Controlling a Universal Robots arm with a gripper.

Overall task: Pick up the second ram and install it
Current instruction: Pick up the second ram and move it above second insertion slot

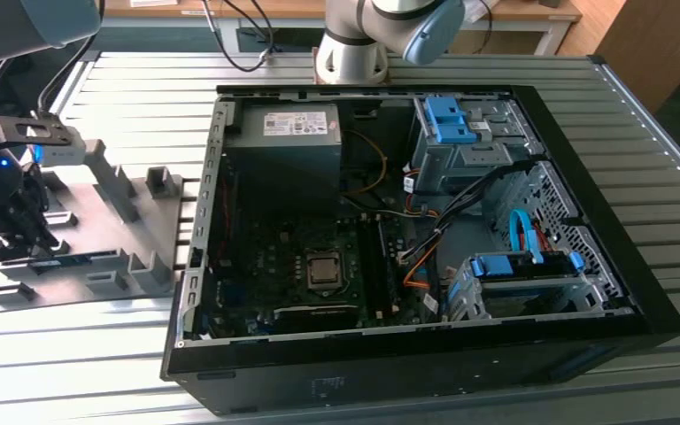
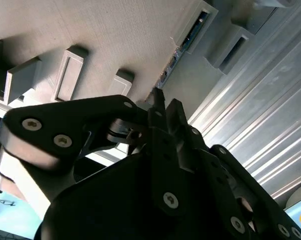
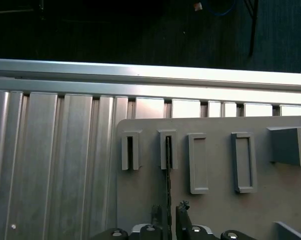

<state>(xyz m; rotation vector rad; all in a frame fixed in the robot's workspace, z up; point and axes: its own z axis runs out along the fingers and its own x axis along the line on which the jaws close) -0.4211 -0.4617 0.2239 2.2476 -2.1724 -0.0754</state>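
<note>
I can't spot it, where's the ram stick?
The ram stands in the grey tray on the exterior view's left, right under the gripper.

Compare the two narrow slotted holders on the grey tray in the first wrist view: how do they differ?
The loaded holder carries the second ram, which stands on edge and runs toward the gripper; the empty holder shows just a dark slit. The empty holder sits nearest the side edge of the tray; the loaded holder lies one place further in. Both are grey, alike in shape and size.
</note>
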